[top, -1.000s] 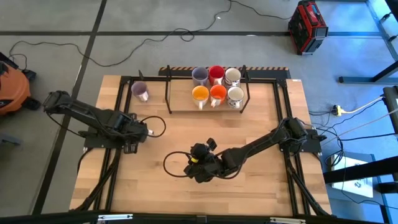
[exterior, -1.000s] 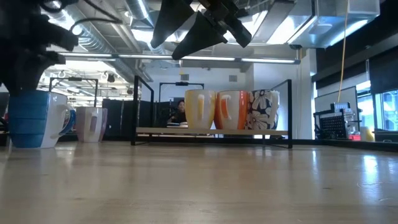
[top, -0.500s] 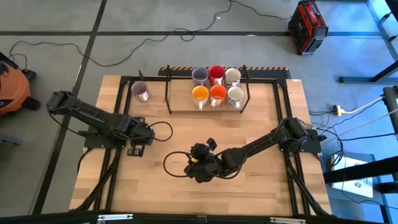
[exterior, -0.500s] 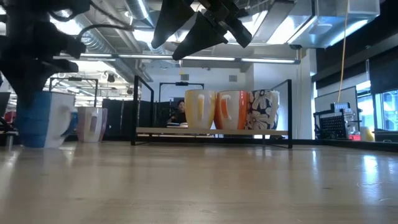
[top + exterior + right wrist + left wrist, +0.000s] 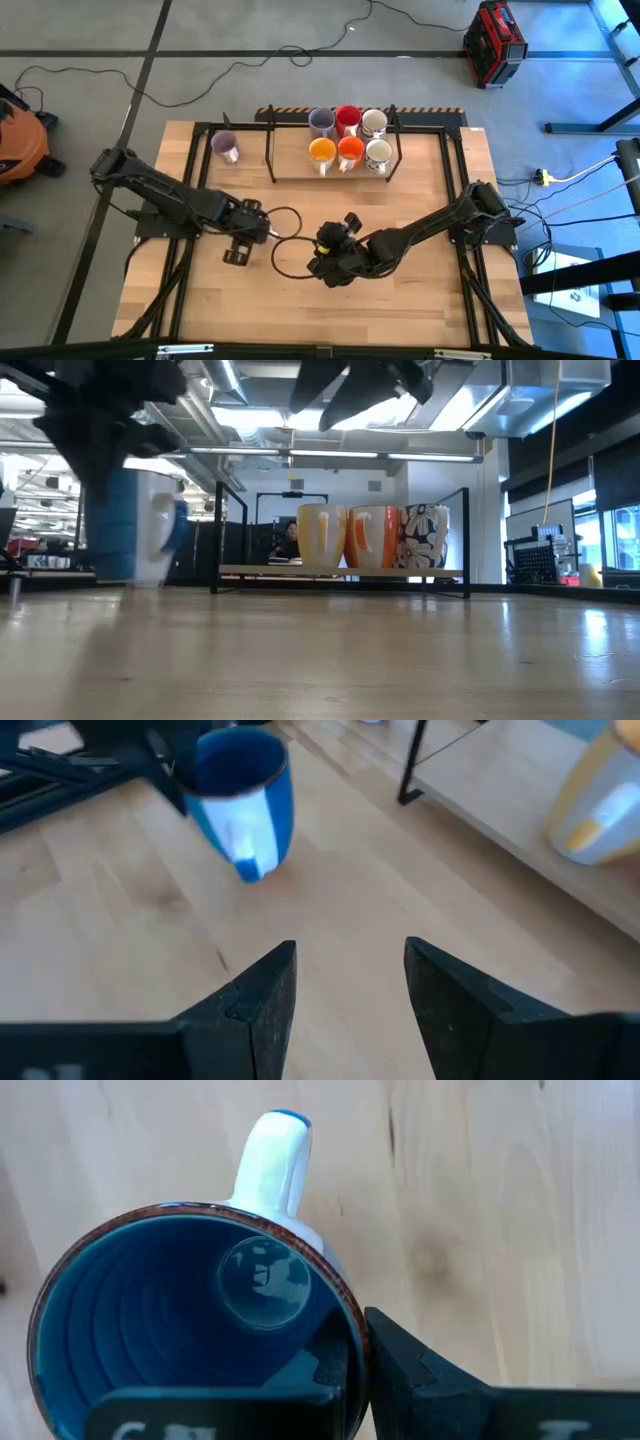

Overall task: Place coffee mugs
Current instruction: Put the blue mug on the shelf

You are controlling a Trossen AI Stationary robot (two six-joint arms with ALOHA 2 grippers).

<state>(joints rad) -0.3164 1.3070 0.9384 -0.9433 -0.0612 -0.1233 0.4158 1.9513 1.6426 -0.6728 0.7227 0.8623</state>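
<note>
The blue mug (image 5: 190, 1330) is pinched at its rim by the left gripper (image 5: 243, 222). At its 3 o'clock, the right gripper (image 5: 345, 985) is held spread, touching nothing.

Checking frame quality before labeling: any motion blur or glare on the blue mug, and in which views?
Low view: blue mug smeared sideways, backlit by ceiling lights, left gripper a dark silhouette. Right wrist view: mug soft, handle washed out. Left wrist view: mug sharp, with a round reflection on its inner bottom. High view: hidden under the gripper.

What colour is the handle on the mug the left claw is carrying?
White with a blue tip; the blue mug's handle shows best in the left wrist view.
</note>
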